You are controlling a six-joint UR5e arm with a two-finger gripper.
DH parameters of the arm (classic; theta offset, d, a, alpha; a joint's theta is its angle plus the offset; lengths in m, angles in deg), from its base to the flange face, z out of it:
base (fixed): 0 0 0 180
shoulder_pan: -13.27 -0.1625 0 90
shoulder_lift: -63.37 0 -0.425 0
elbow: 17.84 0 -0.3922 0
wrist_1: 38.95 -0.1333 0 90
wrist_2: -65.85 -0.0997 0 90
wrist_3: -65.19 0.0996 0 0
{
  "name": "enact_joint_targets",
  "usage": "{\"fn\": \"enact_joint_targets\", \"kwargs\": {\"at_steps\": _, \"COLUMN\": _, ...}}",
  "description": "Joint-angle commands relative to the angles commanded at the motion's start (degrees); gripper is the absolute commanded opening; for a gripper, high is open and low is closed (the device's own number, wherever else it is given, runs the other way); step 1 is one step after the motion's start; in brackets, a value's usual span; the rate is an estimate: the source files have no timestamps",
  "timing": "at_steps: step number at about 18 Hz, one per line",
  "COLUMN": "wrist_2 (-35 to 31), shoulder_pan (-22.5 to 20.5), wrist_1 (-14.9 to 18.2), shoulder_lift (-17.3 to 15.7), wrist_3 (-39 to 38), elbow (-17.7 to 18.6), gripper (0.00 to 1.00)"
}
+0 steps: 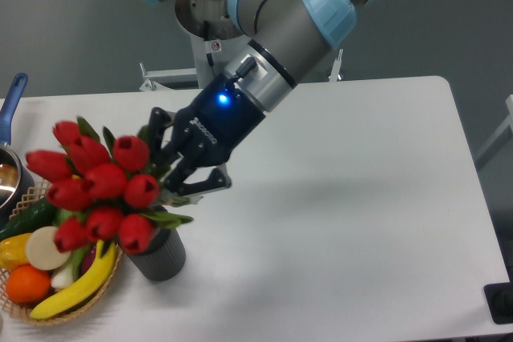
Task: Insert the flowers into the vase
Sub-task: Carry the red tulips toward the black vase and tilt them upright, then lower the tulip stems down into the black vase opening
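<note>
The flowers (100, 186), a bunch of red tulip buds with green stems and leaves, lean left over the basket. Their stems are held in my gripper, above the vase (163, 258), a short dark grey cylinder standing upright on the white table. My gripper (170, 186) reaches in from the upper right. Its fingers (200, 182) are on either side of the stems and leaves well above the vase's rim. The fingertips are partly hidden behind the buds and leaves. The hole of the vase is hidden by the leaves.
A wicker basket (76, 310) with a banana, an orange, a cucumber and other vegetables touches the vase's left side. A steel pot with a blue handle (12, 98) sits at the left edge. The white table (353, 214) stretches to the right.
</note>
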Motion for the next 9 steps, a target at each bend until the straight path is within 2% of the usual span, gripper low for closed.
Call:
{"fn": "enact_joint_targets", "kwargs": {"at_steps": 6, "wrist_2": 3.52, "shoulder_pan": 0.79, "wrist_1": -1.05, "shoulder_lift": 2.72, "wrist_3": 0.35, "elbow": -0.53, "gripper": 0.0}}
{"fn": "enact_joint_targets", "kwargs": {"at_steps": 9, "wrist_2": 4.57, "shoulder_pan": 1.49, "wrist_1": -2.8, "shoulder_lift": 4.12, "wrist_3": 0.53, "elbow": -0.61, "gripper": 0.0}}
